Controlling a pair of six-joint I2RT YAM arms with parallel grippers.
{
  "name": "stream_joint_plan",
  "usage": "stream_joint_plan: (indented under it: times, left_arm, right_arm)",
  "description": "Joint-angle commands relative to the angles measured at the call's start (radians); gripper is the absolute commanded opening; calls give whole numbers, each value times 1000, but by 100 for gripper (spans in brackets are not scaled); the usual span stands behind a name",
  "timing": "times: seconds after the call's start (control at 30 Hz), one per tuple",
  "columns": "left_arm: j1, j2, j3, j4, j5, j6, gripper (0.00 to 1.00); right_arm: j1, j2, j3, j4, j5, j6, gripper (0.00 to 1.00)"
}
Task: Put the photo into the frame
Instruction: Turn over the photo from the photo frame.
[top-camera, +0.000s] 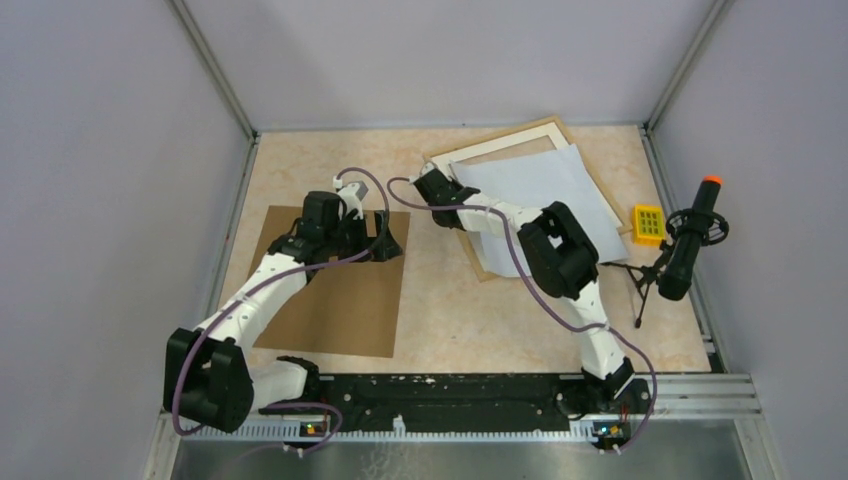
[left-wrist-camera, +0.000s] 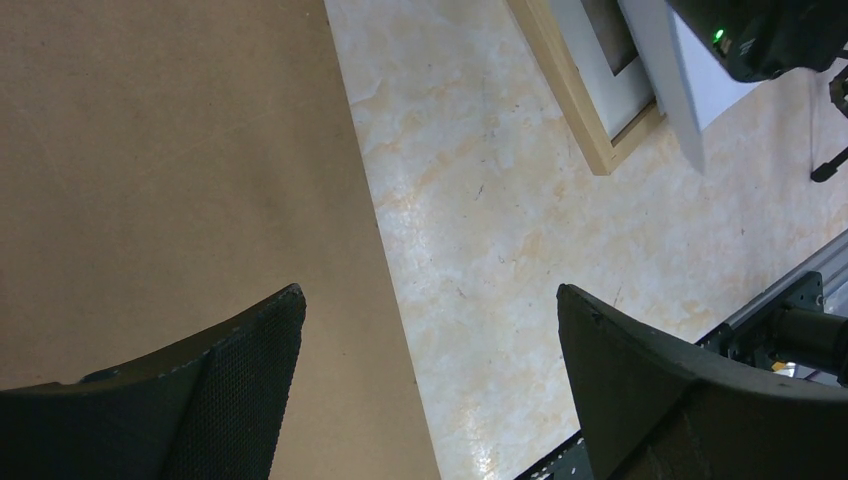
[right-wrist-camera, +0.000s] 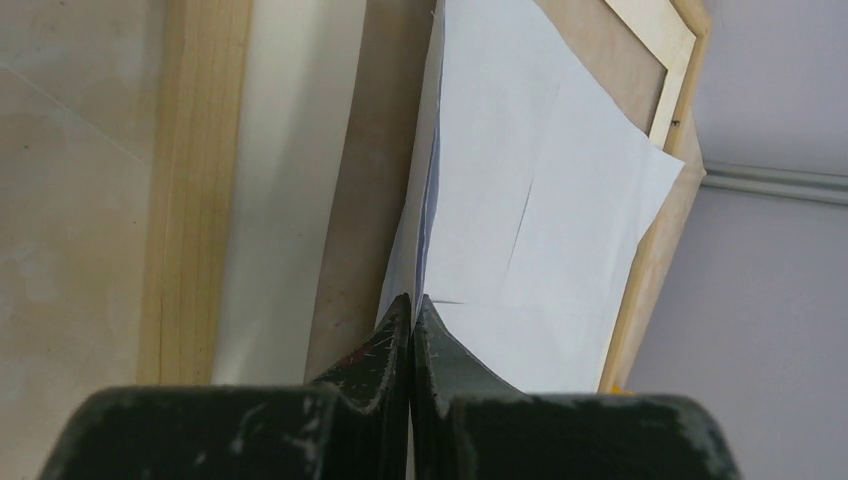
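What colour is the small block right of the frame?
The block is yellow with a grid of greenish squares; clearest in the top view.

Pale wood frame (right-wrist-camera: 195, 200), white-faced photo (right-wrist-camera: 520, 200), plain brown board (top-camera: 330, 290), beige marbled table (top-camera: 450, 300)

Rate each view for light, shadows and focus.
Top external: even soft light, faint shadows on the table, everything sharp. Left wrist: table grain crisp, the open left claw dark and slightly soft. Right wrist: the photo shows a bright white back with little detail; the shut right claw is blurred up close.
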Motion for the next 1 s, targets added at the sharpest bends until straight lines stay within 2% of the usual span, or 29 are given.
stream_joint_plan:
  times: [0.0,0.3,0.97]
  left_arm:
    - [6,3,25,15,-5,18,98]
    - [11,-5,20,13,-2,18,98]
    - [14,0,20,8,-9,19,98]
  right_arm:
    - [-6,-100,-112,291,-9,-140,0]
    - [-3,-115,-74,299,-154,-235,0]
    - [-31,-108,-76,430,-197,-381,0]
